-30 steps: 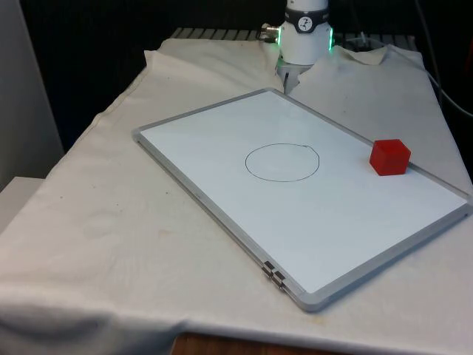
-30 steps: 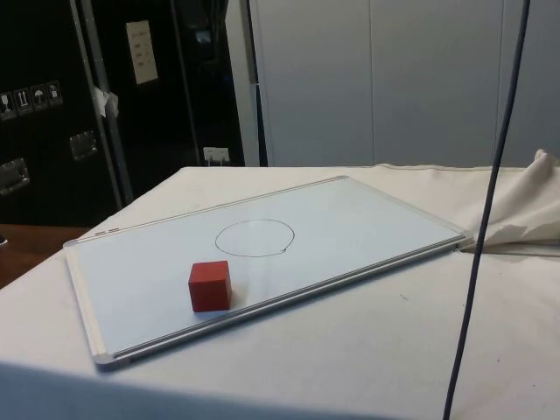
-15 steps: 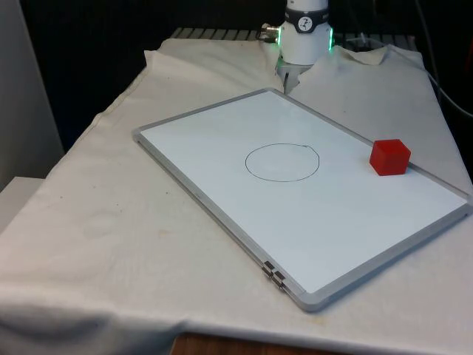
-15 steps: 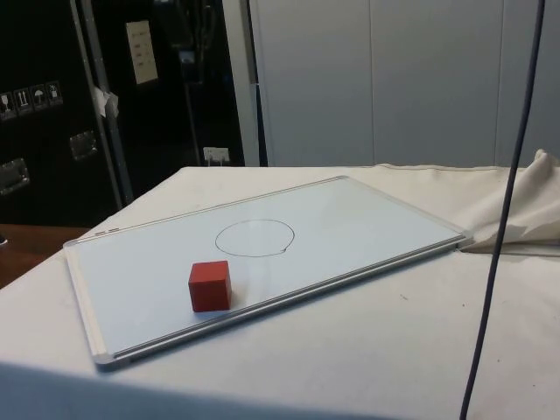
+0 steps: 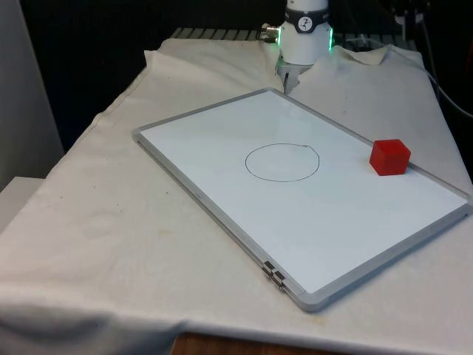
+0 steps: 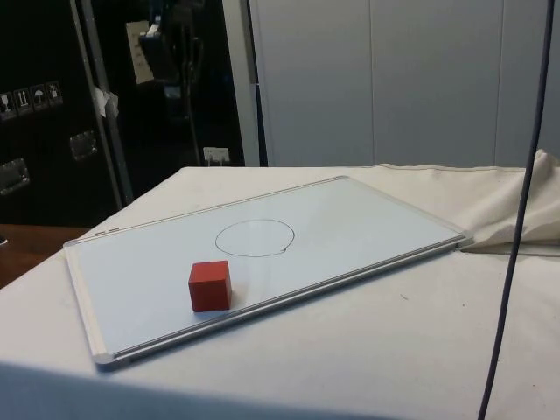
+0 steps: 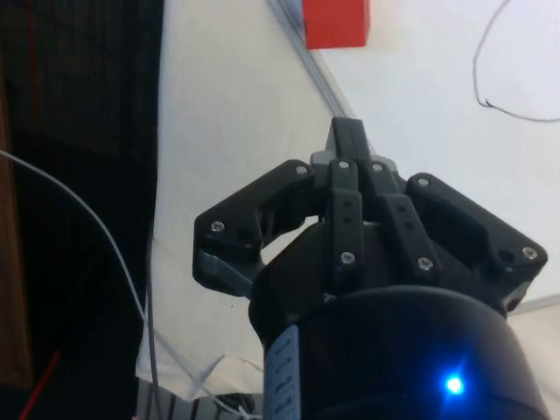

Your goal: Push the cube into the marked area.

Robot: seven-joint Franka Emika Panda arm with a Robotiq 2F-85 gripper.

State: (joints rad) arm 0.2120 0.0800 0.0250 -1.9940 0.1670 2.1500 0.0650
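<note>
White cloth [image 5: 111, 185] is spread over the whole table, and it is bunched into folds at the upper edge of the front view and at the right edge of the side view. A whiteboard [image 5: 222, 148] with a grey frame is laid flat on it, turned at an angle, so that one corner is pointed at the white arm's base [image 5: 305, 33] in the upper middle of the front view. Wide strips of bare cloth are left on every side of the board. Two small metal clips [image 5: 273, 275] are seen on the frame rail low in the front view.

A thin circle [image 5: 281, 162] is drawn near the board's middle. The red cube [image 5: 389, 157] is set on the board at the front view's right, just inside the frame rail; in the side view the cube [image 6: 210, 285] is seen low and left of centre, close to the near rail. Only bare board is found between cube and circle, and they are well apart.

A dark cable [image 6: 516, 236] is hung down the right of the side view.

In the wrist view the gripper [image 7: 348, 131] is held above the board's frame rail, its fingers pressed together into one tip, with the cube [image 7: 336, 22] beyond that tip and not touched.
</note>
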